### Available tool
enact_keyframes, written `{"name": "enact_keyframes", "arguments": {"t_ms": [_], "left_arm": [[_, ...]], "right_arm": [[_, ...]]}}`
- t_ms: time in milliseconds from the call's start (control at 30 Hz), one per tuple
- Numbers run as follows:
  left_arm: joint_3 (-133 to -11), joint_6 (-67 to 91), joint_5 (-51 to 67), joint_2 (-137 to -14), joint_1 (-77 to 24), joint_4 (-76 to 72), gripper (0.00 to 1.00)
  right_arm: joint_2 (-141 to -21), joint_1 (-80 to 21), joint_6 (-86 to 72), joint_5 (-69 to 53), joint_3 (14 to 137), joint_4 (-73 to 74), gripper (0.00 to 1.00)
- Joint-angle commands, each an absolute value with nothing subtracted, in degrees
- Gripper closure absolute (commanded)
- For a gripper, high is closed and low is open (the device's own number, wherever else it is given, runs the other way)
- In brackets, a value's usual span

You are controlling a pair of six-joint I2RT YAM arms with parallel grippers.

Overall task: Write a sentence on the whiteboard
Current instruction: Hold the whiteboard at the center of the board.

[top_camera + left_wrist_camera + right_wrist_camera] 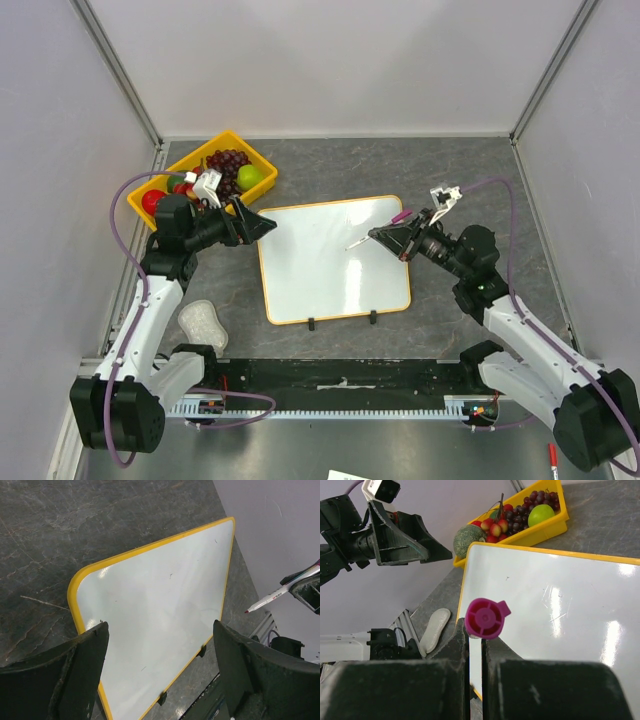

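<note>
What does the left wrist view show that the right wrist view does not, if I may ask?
Only the left wrist view shows the marker side-on with its writing tip, and the two black clip feet on the whiteboard. Only the right wrist view shows the yellow fruit tray with grapes and a green apple, plus the marker's magenta end clamped in the right gripper. Both show the whiteboard with no words on it, the marker, and the left gripper standing open.
</note>
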State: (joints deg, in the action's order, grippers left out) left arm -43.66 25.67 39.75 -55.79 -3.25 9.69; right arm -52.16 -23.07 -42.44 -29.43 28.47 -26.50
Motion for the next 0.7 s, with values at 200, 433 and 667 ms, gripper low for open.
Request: {"name": "enact_keyframes", "arguments": {"t_ms": [200, 433, 667], "left_arm": [[-44.3, 22.0, 39.9, -55.1, -2.9, 9.6, 0.11], [-44.3, 21.6, 39.3, -54.8, -3.0, 10.0, 0.11], [-44.3, 21.4, 39.2, -54.7, -2.9, 10.1, 0.11]], "right_arm": [[-50.9, -23.0, -41.1, -26.8, 27.0, -29.8, 1.00], [-50.4, -22.9, -41.5, -26.5, 25.8, -31.7, 1.00], [-50.2, -23.0, -42.0, -26.7, 25.3, -32.8, 1.00]]}}
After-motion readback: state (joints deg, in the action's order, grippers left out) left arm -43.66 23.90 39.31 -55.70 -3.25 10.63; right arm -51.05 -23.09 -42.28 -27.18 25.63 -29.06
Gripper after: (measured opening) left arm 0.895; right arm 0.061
